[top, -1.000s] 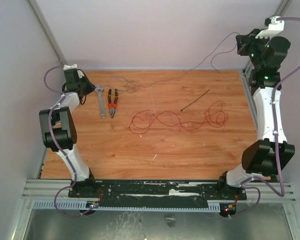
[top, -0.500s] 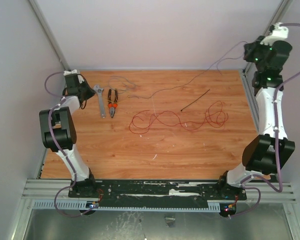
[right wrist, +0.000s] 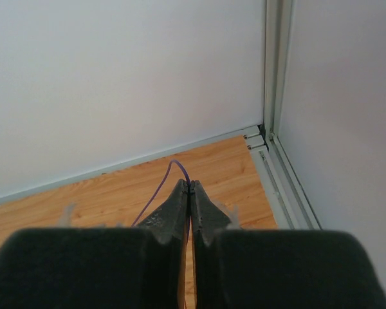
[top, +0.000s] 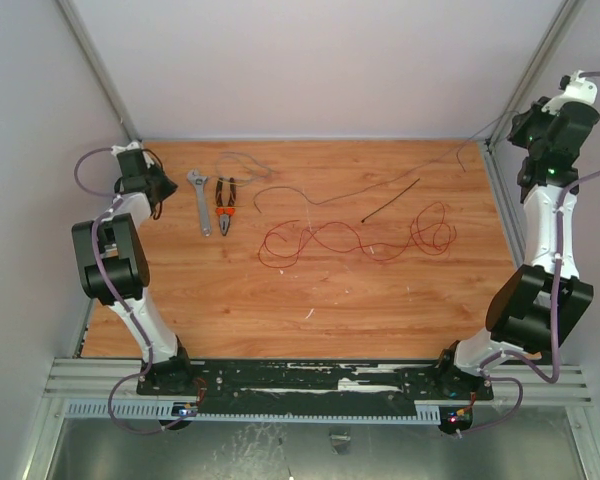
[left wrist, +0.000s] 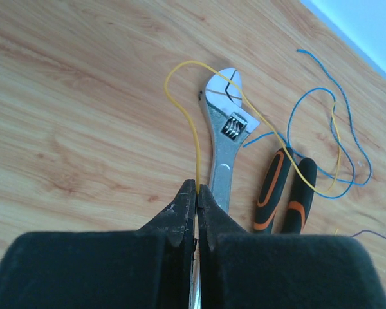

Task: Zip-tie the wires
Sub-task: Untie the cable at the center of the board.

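Observation:
The red wires [top: 350,240] lie in loops mid-table. The black zip tie [top: 390,203] lies just beyond them, touched by neither gripper. My left gripper [top: 160,190] [left wrist: 197,188] is at the far left, low over the table. It is shut on a thin yellow wire [left wrist: 198,164] that arcs over the wrench toward the pliers. A blue wire [left wrist: 321,90] curls beyond the pliers. My right gripper [top: 520,122] [right wrist: 190,187] is raised in the far right corner. It is shut on a purple wire [right wrist: 174,161] [top: 450,157] that runs leftward across the table.
A silver adjustable wrench [top: 200,200] [left wrist: 226,129] and orange-handled black pliers [top: 225,205] [left wrist: 286,190] lie side by side at far left. White walls enclose the table. A metal rail [right wrist: 276,174] runs along the right edge.
My right arm has swung down and right into the corner, drawing the purple wire out across the table. My left gripper has shifted slightly left. The red wires and the zip tie stayed put.

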